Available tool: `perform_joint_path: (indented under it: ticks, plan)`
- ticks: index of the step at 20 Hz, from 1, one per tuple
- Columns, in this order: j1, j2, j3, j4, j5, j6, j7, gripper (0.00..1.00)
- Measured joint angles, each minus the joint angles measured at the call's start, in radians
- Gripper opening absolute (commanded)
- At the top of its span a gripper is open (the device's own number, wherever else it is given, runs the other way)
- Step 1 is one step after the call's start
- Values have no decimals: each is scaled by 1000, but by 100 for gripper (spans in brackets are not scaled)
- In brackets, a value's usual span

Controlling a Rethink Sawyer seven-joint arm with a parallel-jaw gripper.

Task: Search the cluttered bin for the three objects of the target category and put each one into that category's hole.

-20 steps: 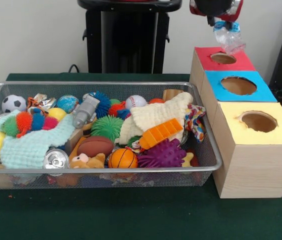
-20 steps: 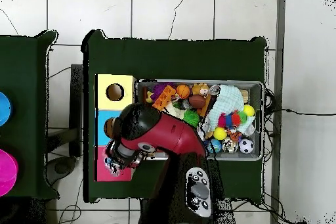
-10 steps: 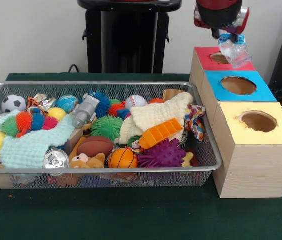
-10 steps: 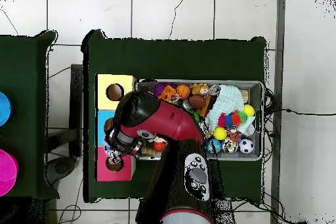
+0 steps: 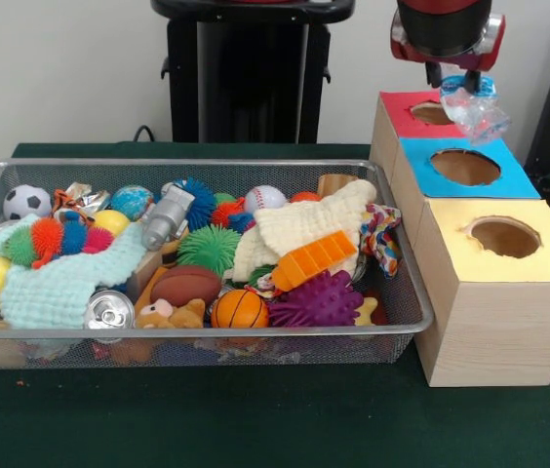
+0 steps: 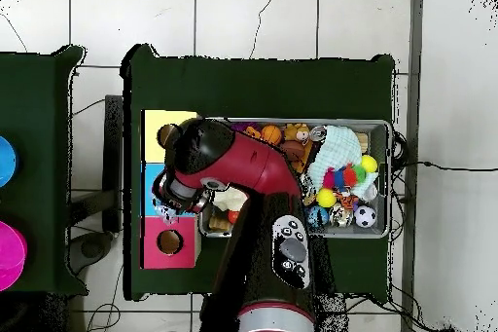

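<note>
- Since the earlier frames the gripper (image 5: 457,80) has shifted along the box row, from over the red box (image 5: 421,119) toward the blue box (image 5: 462,175); bin contents look unchanged.
- Gripper closed on a crumpled clear plastic bottle (image 5: 474,108) with a blue cap end, which hangs just below the fingers.
- In the front view the bottle sits over the boundary between red and blue tops, just beside the red box's hole (image 5: 435,113), above and behind the blue box's hole (image 5: 465,167).
- In the overhead view the arm (image 6: 238,167) covers most of the blue box; the gripper's end (image 6: 167,213) shows near the red box's hole (image 6: 170,241), which is uncovered.
- Yellow box (image 5: 497,292) is nearest the camera in the front view, its hole (image 5: 504,236) open.
- Wire mesh bin (image 5: 392,331) stands just beside the boxes, full of clutter: soccer ball (image 5: 26,202), mini basketball (image 5: 240,309), mini football (image 5: 186,285), purple spiky ball (image 5: 319,300), green spiky ball (image 5: 209,247), orange ridged toy (image 5: 313,259), cream cloth (image 5: 304,227), mint cloth (image 5: 65,278), drink can (image 5: 109,310), baseball (image 5: 264,199).
</note>
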Motion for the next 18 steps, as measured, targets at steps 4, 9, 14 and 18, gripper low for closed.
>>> perform_joint_path:
  ticks: [4,9,14,18]
  plan:
    - [-9,3,2,7,1,-16,0,0]
    - [-15,1,2,39,1,-64,0,0]
    - [-19,-9,2,82,0,-105,0,0]
    - [-23,-8,2,90,-6,-108,0,0]
